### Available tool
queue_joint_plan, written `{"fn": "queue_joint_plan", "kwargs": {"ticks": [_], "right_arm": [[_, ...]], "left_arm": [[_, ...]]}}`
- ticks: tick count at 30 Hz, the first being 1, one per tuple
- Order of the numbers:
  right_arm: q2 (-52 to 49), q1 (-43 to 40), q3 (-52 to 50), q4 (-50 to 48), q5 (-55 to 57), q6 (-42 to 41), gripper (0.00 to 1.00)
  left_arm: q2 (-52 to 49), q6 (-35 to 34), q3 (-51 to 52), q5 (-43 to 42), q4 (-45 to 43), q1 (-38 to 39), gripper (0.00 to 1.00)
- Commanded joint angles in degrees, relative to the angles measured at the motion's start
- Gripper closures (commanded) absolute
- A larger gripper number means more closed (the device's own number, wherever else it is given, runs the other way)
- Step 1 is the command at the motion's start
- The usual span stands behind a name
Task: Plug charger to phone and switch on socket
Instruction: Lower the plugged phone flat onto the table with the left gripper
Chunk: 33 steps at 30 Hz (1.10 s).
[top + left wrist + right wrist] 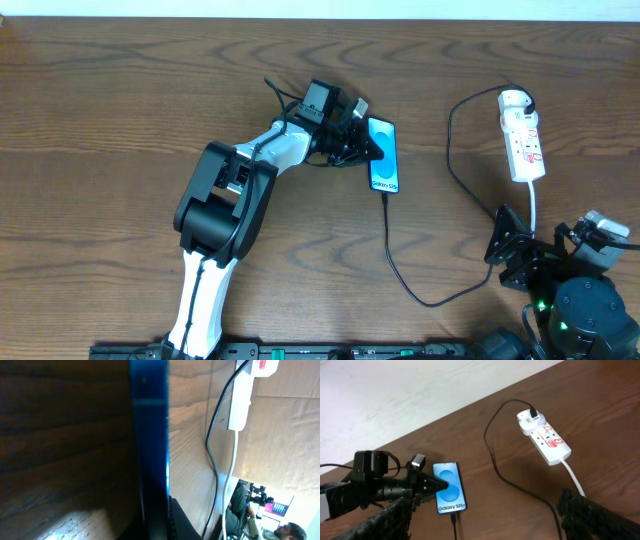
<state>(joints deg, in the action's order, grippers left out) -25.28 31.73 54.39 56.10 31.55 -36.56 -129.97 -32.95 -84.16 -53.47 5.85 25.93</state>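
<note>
the right hand (482, 502) is nearest the lens, its 2 black fingers spread wide and holding nothing. ahead of it, slightly to its right, lies the white elongated power strip with red marks (524, 140). a white adapter (513, 100) sits at the strip's far end, and its thick white cord (533, 205) runs back toward the hand. the thin black charger cable (447, 145) loops from that adapter to the slim cyan-screened smartphone (387, 170), held tilted above the brown wooden counter (120, 120). the plug looks seated, though it is too small to be sure. the left hand (372, 150) is closed, its tips pinching the smartphone. plugging seems done; switching on remains. the right hand would need to reach forward and press the strip's switch, which i cannot pick out.
</note>
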Motion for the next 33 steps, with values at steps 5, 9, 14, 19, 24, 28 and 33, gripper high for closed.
{"fn": "queue_joint_plan", "kwargs": {"ticks": [5, 9, 14, 19, 24, 28, 33], "right_arm": [[-0.13, -0.24, 0.17, 0.74, 0.90, 0.85, 0.09], [-0.11, -0.24, 0.17, 0.76, 0.90, 0.83, 0.08], [-0.11, -0.24, 0.17, 0.79, 0.87, 0.83, 0.08], [-0.11, -0.24, 0.17, 0.79, 0.87, 0.83, 0.08], [-0.11, -0.24, 0.17, 0.76, 0.87, 0.83, 0.08], [-0.11, -0.24, 0.17, 0.76, 0.87, 0.55, 0.08], [-0.11, -0.24, 0.17, 0.76, 0.87, 0.37, 0.07]], "left_arm": [[-1.09, 1.62, -1.18, -0.26, 1.44, 0.20, 0.83], [-1.09, 1.62, -1.20, -0.24, 1.64, 0.20, 0.83], [-1.07, 1.62, -1.20, -0.20, 1.64, 0.20, 0.71], [-1.07, 1.64, -1.20, 0.24, 1.77, 0.20, 0.70], [-1.07, 1.66, -1.20, 1.38, 1.88, 0.20, 0.66], [-1.07, 1.64, -1.20, 4.90, 3.65, 0.20, 0.60], [-1.07, 1.66, -1.18, 8.37, 7.28, 0.20, 0.57]]}}
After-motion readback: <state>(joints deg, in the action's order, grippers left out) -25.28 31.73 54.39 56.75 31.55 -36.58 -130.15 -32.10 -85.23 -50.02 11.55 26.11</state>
